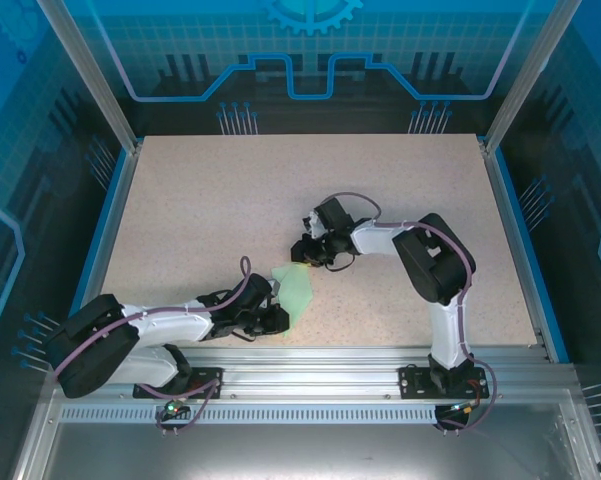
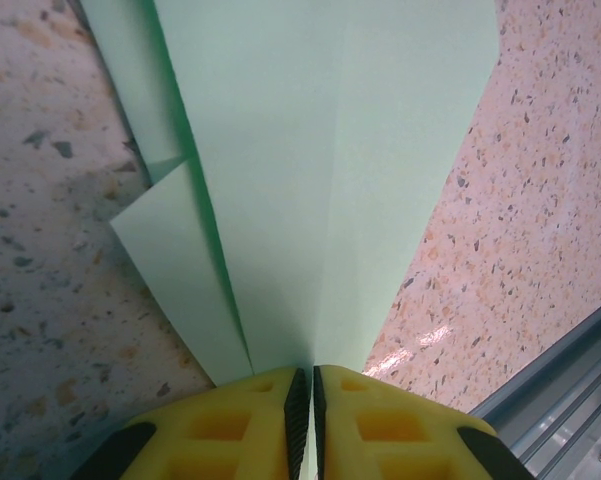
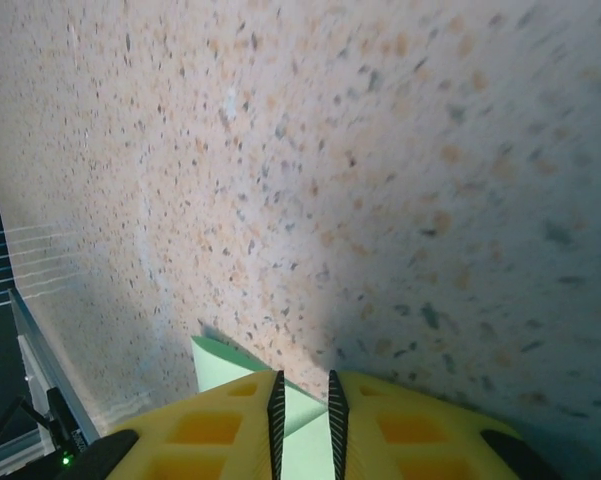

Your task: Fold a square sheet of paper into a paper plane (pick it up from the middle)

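Presently left tool (image 2: 306, 376) clenched on the near end of the paper (image 1: 298, 290); long axis runs far and right to the right tool (image 3: 303, 385), straddling the far tip; its grip cannot be told.

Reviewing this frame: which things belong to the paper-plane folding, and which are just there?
Part of the job:
- partly folded sheet of paper
- left gripper, shut on the paper's edge
- right gripper, at a corner of the paper with a narrow gap; grip unclear

Just there:
- table
- aluminium rail
- blue panels
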`<action>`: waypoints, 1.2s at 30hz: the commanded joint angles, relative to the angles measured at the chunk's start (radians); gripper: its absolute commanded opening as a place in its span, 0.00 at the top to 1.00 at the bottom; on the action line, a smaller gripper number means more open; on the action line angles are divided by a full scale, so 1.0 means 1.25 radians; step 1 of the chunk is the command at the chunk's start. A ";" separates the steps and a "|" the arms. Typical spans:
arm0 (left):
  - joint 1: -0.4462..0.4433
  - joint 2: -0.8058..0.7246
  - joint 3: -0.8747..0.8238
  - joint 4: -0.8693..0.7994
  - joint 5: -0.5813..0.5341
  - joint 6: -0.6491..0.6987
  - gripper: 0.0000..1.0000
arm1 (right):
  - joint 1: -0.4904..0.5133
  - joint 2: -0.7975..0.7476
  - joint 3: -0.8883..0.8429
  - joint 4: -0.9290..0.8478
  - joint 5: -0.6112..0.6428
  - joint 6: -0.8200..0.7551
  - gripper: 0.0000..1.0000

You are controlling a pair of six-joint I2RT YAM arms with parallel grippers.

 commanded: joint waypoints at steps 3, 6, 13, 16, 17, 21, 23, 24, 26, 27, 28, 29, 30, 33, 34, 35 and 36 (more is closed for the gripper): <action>-0.009 0.023 -0.023 -0.093 -0.010 0.020 0.82 | -0.023 -0.071 0.011 -0.064 0.005 -0.055 0.73; -0.007 -0.019 -0.002 -0.104 -0.012 0.022 0.80 | -0.024 -0.140 -0.038 -0.081 0.011 -0.062 0.67; 0.007 -0.151 0.079 -0.168 -0.053 0.036 0.66 | -0.004 -0.281 -0.213 -0.063 0.036 -0.022 0.53; 0.039 -0.177 0.098 -0.176 -0.057 0.048 0.64 | 0.020 -0.312 -0.277 -0.032 0.036 0.008 0.48; 0.051 -0.176 0.102 -0.170 -0.052 0.051 0.64 | 0.029 -0.316 -0.288 -0.025 0.036 0.017 0.47; 0.081 -0.136 0.137 -0.156 -0.035 0.077 0.65 | 0.063 -0.310 -0.310 -0.004 0.036 0.044 0.46; 0.084 -0.108 0.157 -0.163 -0.042 0.085 0.66 | 0.075 -0.301 -0.313 0.006 0.036 0.056 0.46; 0.089 -0.092 0.164 -0.164 -0.044 0.086 0.67 | 0.081 -0.296 -0.316 0.018 0.035 0.062 0.46; 0.096 -0.066 0.169 -0.151 -0.041 0.086 0.68 | 0.090 -0.287 -0.318 0.030 0.032 0.072 0.47; 0.099 -0.054 0.170 -0.147 -0.043 0.085 0.68 | 0.094 -0.282 -0.318 0.034 0.031 0.077 0.47; 0.101 -0.043 0.173 -0.145 -0.043 0.085 0.68 | 0.097 -0.280 -0.319 0.036 0.034 0.080 0.47; 0.103 -0.032 0.177 -0.145 -0.044 0.086 0.69 | 0.100 -0.279 -0.321 0.036 0.039 0.086 0.47; 0.104 -0.020 0.180 -0.148 -0.044 0.086 0.69 | 0.103 -0.280 -0.323 0.036 0.043 0.089 0.47; 0.107 0.005 0.181 -0.140 -0.042 0.088 0.70 | 0.103 -0.287 -0.333 0.034 0.060 0.096 0.47; 0.107 0.013 0.183 -0.140 -0.042 0.089 0.70 | 0.104 -0.289 -0.335 0.030 0.065 0.099 0.47; 0.108 0.020 0.182 -0.142 -0.042 0.091 0.71 | 0.104 -0.292 -0.337 0.028 0.072 0.100 0.47; 0.108 0.028 0.182 -0.140 -0.041 0.091 0.71 | 0.104 -0.291 -0.340 0.029 0.071 0.100 0.47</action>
